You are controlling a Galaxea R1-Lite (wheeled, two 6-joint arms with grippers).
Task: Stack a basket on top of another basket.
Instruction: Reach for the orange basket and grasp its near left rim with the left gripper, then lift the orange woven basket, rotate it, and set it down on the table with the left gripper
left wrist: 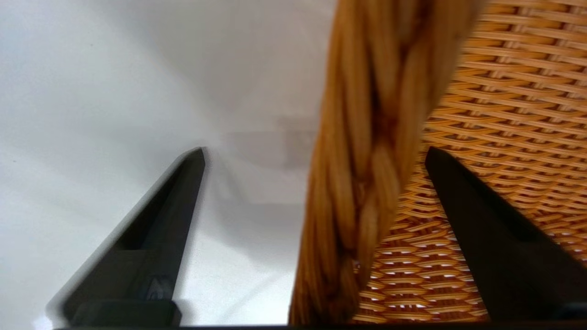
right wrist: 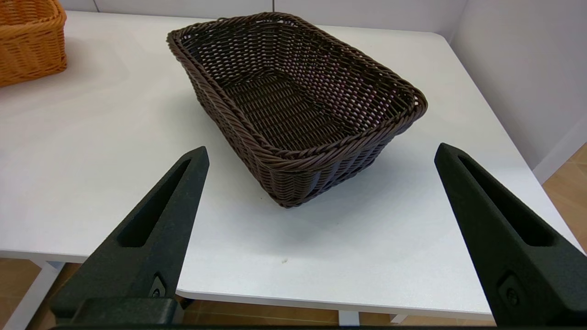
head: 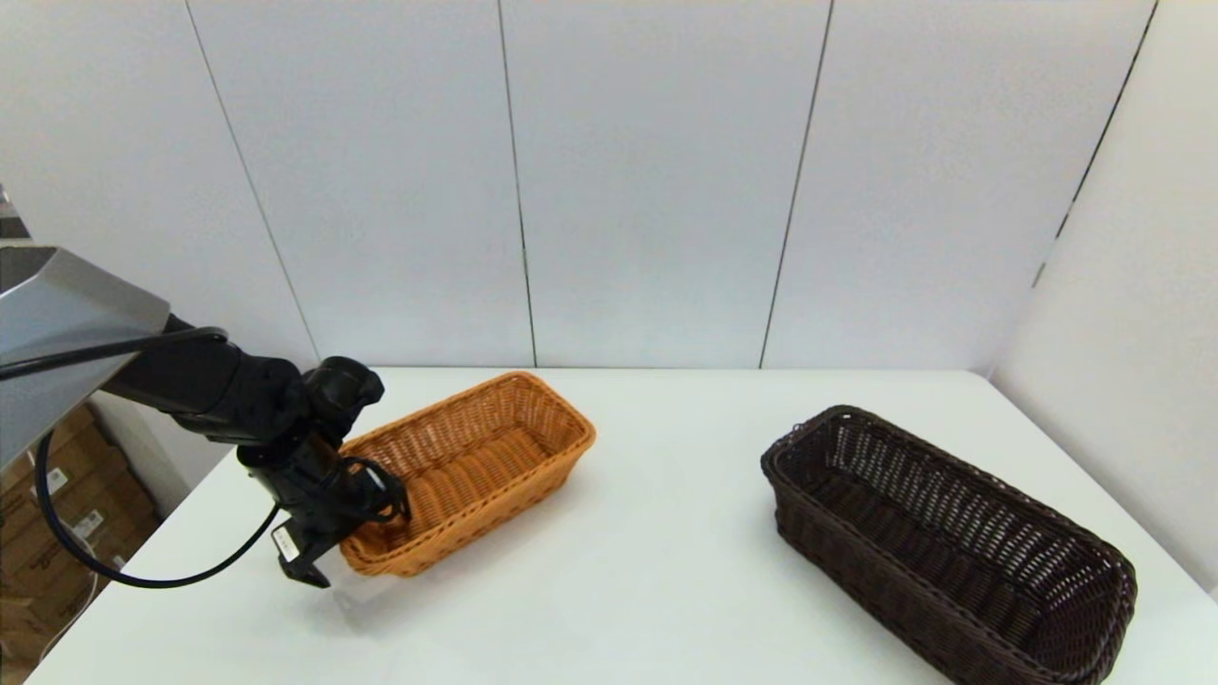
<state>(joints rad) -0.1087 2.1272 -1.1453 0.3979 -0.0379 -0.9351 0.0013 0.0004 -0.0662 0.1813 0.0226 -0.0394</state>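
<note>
**Q:** Where are your grippers?

**A:** My left gripper [head: 357, 518] is at the near end of the tan basket [head: 473, 472]. Its fingers are apart and straddle the braided rim [left wrist: 367, 174], one outside above the table [head: 647, 571], one inside the basket. They have not closed on it. My right gripper [right wrist: 316, 156] hangs back off the table's near edge, fingers wide apart, facing the dark basket [right wrist: 293, 101].

**Q:** And the baskets?

**A:** Both sit on the table, well apart: tan on my left, dark on my right.

**Q:** What could go wrong?

**A:** I judge that gripping one short end may let the far end sag or swing once lifted. A thick, rounded braid could also slip between smooth fingers. Either way, the basket might land crooked on the other.
</note>
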